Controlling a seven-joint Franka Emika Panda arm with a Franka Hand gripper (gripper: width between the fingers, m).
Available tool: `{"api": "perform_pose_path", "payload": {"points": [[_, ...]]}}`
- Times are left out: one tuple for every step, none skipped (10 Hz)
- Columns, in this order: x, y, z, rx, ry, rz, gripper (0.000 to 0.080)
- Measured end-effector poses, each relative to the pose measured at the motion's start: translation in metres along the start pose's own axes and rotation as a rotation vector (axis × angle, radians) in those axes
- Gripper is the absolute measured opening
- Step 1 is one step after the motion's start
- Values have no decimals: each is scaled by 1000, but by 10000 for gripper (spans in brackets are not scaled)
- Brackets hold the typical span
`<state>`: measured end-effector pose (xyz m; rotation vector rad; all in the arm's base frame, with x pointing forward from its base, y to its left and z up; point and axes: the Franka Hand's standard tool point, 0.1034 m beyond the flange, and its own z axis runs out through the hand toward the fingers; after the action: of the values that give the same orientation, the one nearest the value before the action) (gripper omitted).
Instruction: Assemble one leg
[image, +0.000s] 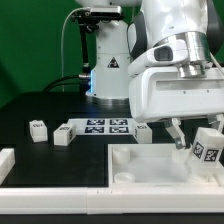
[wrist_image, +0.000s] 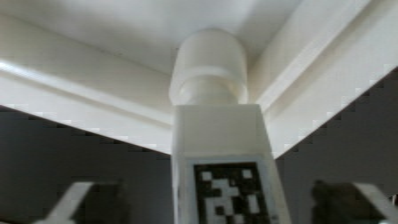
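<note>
The leg (image: 207, 149) sits tilted between the jaws, its round tip pointing at a corner of the big white panel (image: 135, 166) on the dark worktop (image: 35, 106), and I cannot tell if the jaws squeeze it.

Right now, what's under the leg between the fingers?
The corner of the white panel lies beneath the leg. The round socket there is in view at the leg's narrower tip; contact unclear.
</note>
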<state>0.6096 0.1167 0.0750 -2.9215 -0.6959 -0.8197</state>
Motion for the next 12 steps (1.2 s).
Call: {"api": "perform_pose_path", "payload": {"points": [[0, 0, 0, 0, 0, 0, 608], [0, 0, 0, 0, 0, 0, 608], [0, 0, 0, 0, 0, 0, 643], [0, 0, 0, 0, 0, 0, 648], [0, 0, 0, 0, 0, 0, 648], [0, 0, 0, 0, 1, 0, 649], [4, 2, -4, -2, -1, -2, 649], [8, 6, -7, -5, -3, -4, 649], [10, 6, -7, 0, -22, -5, 649], [12, 7, -7, -1, -22, -4, 649], [8, 2, -4, 27, -118, -4, 649], [11, -1, -5, 53, -223, -9, 649]]}}
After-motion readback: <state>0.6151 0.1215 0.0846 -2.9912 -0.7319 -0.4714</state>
